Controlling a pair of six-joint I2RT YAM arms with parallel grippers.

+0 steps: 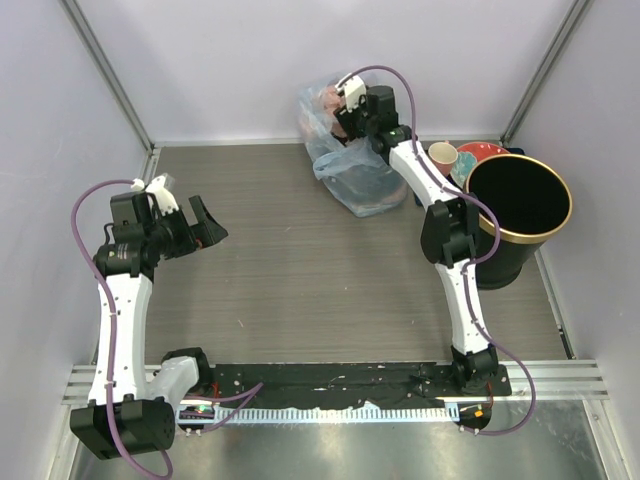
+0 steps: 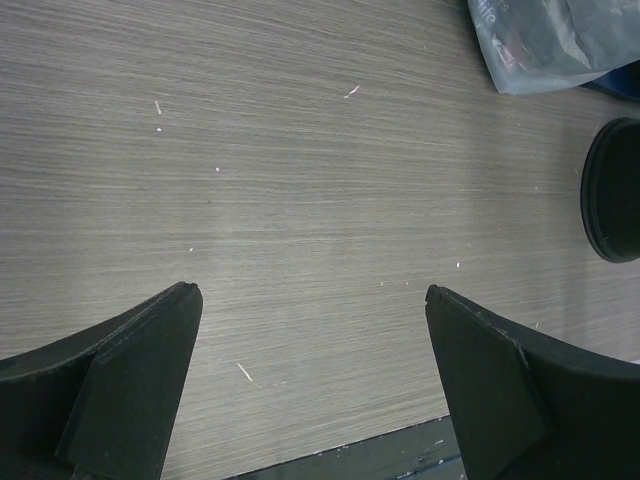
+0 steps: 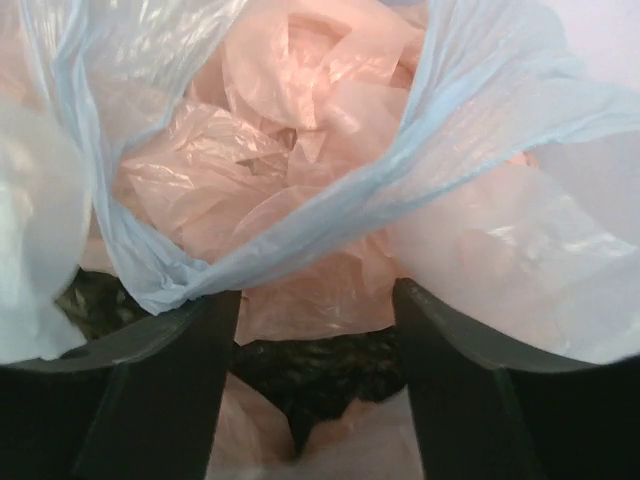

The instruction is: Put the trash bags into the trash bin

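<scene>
The right gripper (image 3: 312, 300) stands open at the mouth of the bluish bag (image 3: 480, 115), with crumpled pink trash bags (image 3: 285, 150) between its fingers; whether it touches them cannot be told. The left gripper (image 2: 310, 295) is spread wide above the bare table (image 2: 300, 150). The trash bin (image 1: 515, 262) stands far right, partly hidden by the right arm.

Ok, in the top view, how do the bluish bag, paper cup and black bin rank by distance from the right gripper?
From the right gripper:
1. bluish bag, at the fingers, by the back wall.
2. paper cup, off to the right.
3. black bin, at the table's right edge.
</scene>
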